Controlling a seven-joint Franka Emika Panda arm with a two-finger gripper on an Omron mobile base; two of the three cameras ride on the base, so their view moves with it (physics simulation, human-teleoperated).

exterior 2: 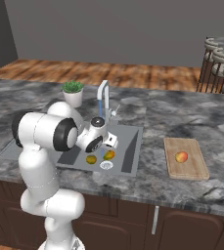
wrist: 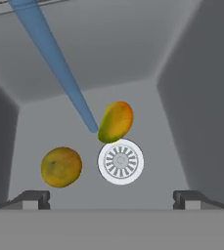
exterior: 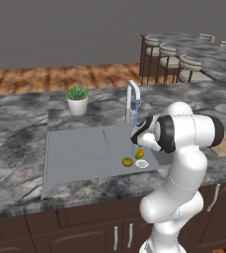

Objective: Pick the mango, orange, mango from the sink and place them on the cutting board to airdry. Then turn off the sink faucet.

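Above the sink (wrist: 191, 97), wide-open gripper (wrist: 111, 199), a mango and an orange beside the drain (wrist: 121, 161)

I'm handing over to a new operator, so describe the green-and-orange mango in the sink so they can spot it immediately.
Start at the grey sink set in the marble counter, below the faucet with its blue stream running. On the basin floor find the round white drain. The mango lies right at its edge, an elongated oval fading green to orange, unlike the rounder olive-yellow fruit lying apart to one side.
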